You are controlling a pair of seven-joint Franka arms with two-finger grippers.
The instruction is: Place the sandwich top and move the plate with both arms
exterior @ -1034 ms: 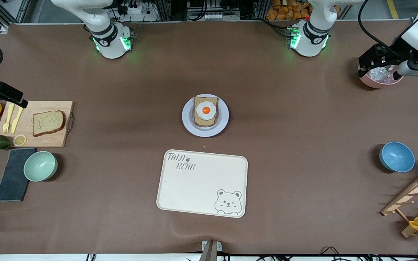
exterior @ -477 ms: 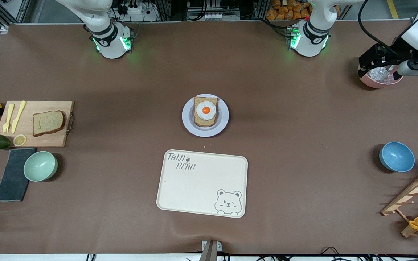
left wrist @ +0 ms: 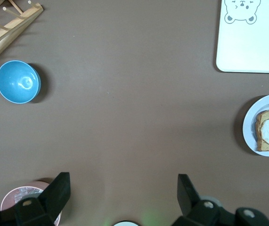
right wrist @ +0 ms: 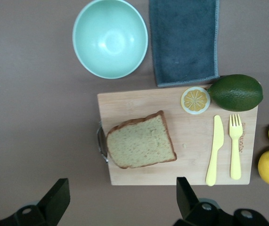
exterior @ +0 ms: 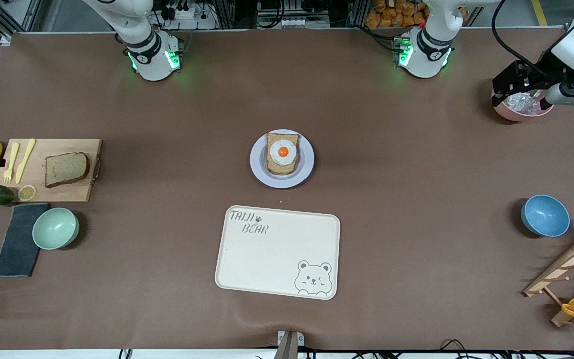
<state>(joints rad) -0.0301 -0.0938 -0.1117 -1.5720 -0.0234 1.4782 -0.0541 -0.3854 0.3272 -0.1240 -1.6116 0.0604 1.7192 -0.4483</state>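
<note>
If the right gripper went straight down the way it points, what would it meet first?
Probably the cutting board, close to the sandwich top; the open right gripper hangs above the board's edge, though depth is unclear.

I'm working in a robotics lab dressed up as a kitchen: a desk [exterior: 416,164] under brown covering, two arm bases lit green [exterior: 153,57] bolted along one edge, aluminium framing and cables [exterior: 287,20] past it, and toy-like food on a cutting board [exterior: 48,172].
</note>
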